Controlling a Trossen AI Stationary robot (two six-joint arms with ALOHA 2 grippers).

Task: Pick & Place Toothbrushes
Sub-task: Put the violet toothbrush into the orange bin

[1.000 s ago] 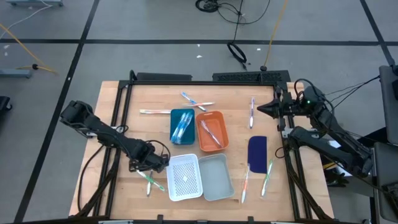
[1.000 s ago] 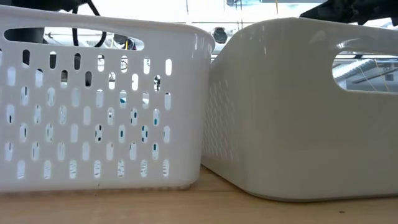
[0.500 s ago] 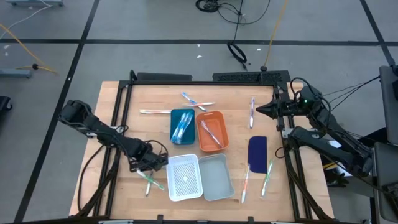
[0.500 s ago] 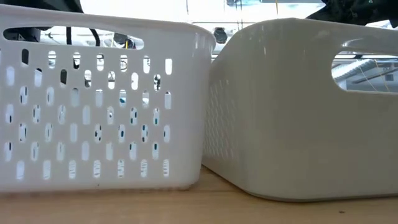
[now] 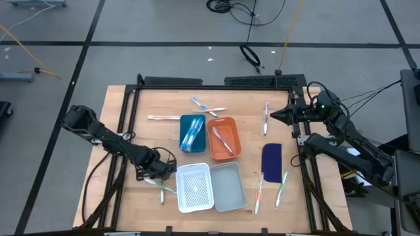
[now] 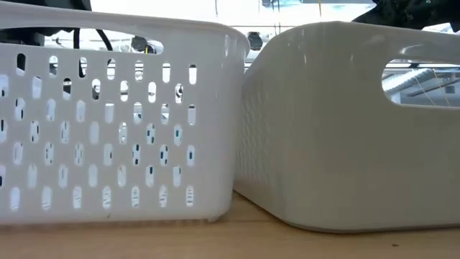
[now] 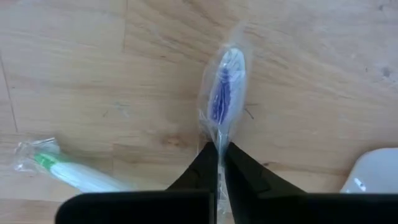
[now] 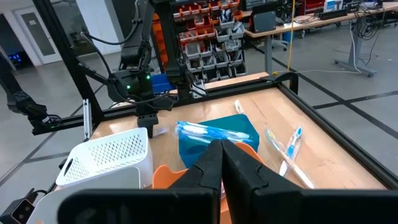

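While left gripper works: right arm waits at the desk's [image 5: 131, 111] right edge, well apart from the white perforated basket [image 5: 194, 186]
High view, left gripper [image 5: 159, 176]: just left of the white perforated basket, low over the desk, two toothbrushes there
High view, other toothbrushes: some in the blue tray [image 5: 191, 132] and orange tray [image 5: 223, 138] beyond the basket; loose ones farther back and right of the grey bin [image 5: 229, 187], near the dark blue flat piece [image 5: 271, 159]
Low view: white perforated basket left, grey bin right, just beside each other
Left wrist view, left gripper [image 7: 219, 163]: fingers pinched tight on a wrapped blue toothbrush [image 7: 221, 99]; green toothbrush [image 7: 68, 170] lies beside it
Right wrist view, right gripper [image 8: 221, 163]: fingers fully together, holding nothing, basket and blue tray ahead
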